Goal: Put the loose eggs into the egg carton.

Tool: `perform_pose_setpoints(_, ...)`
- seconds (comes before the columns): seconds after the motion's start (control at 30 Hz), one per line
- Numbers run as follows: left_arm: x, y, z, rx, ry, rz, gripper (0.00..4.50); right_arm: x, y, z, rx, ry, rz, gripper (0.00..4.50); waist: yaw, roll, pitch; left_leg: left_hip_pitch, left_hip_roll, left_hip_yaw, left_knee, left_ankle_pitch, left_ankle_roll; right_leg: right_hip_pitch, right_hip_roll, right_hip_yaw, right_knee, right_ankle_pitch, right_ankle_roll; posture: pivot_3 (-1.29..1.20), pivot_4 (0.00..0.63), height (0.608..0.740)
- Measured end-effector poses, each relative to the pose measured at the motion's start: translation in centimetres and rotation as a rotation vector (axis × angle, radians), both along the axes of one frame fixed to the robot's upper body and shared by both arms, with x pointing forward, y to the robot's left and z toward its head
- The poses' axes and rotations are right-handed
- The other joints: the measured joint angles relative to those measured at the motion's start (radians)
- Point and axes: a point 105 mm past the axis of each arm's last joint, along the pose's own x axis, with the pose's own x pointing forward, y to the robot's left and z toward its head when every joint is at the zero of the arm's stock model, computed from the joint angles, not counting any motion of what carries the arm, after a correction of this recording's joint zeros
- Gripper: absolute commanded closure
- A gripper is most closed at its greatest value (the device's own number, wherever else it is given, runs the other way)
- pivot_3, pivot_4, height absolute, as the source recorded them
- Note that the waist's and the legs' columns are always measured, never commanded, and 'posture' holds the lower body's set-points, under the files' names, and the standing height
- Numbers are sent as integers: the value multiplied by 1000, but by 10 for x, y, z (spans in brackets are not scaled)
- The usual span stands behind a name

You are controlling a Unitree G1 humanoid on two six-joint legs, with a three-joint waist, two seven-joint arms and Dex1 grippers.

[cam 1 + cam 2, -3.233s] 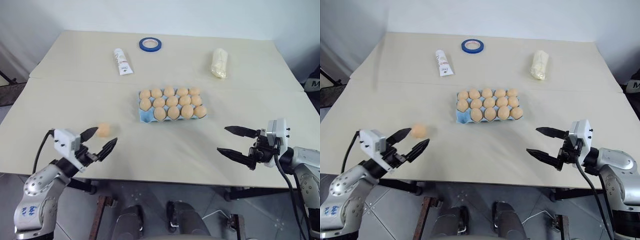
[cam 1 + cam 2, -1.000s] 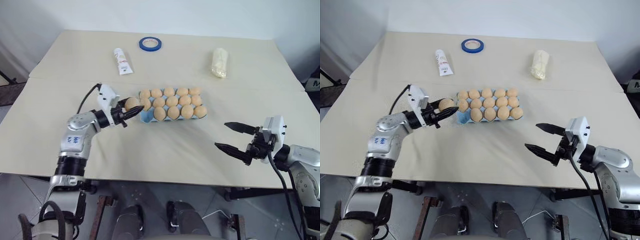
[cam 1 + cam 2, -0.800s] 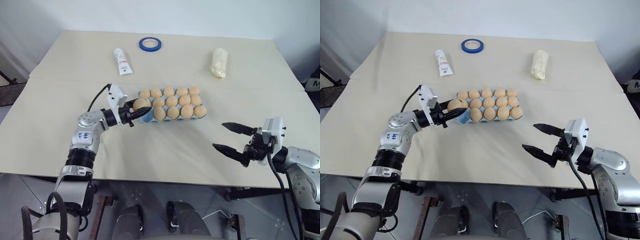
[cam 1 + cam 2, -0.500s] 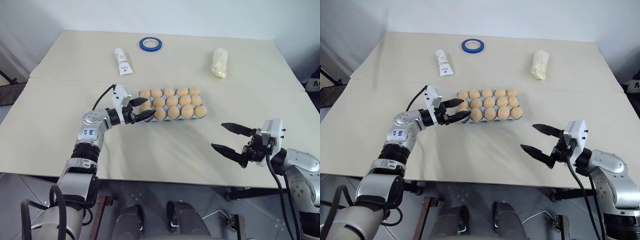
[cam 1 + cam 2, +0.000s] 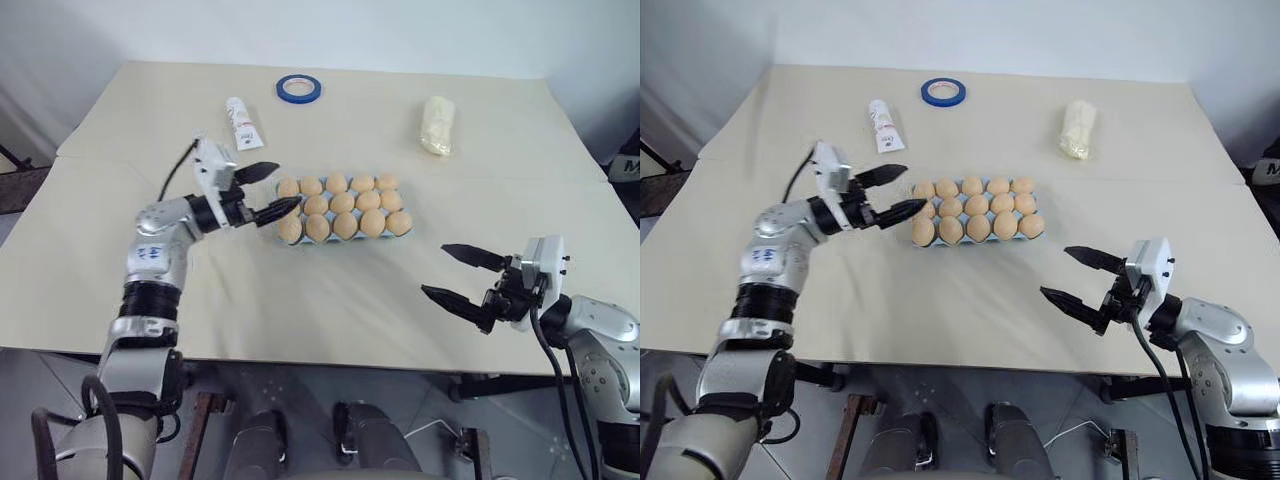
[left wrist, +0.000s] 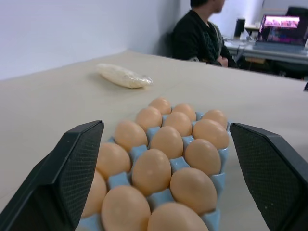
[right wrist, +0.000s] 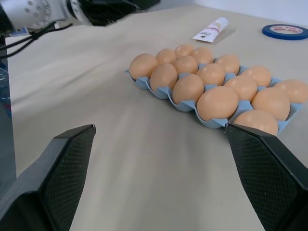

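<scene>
The left gripper (image 5: 260,190) is wide open with nothing between its fingers, and it hovers just beside the left end of the egg carton (image 5: 283,238). The carton stands in the middle of the surface (image 5: 330,300), and every cup holds an egg (image 5: 290,229). The right gripper (image 5: 458,272) is open too and empty, well apart from the carton, above the near right part of the surface.

The left gripper (image 5: 264,192) now stands open above the carton's (image 5: 297,241) left end, its egg (image 5: 290,229) sitting in the near-left corner cup.
</scene>
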Motion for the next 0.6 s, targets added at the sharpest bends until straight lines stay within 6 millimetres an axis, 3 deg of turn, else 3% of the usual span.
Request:
perform_pose_setpoints(0.27,-41,39,-37,116,128,36,20,8,8,-2,-11,12,63,0,2,0,0,1,0,-1,0,1,1,0,-1,0,1,0,-1,0,150,740)
perform_pose_setpoints(0.6,-59,57,-47,194,111,37,20,18,13,-11,-47,36,133,0,5,0,0,0,0,-1,-2,0,2,0,-2,-1,-1,-1,-2,0,150,740)
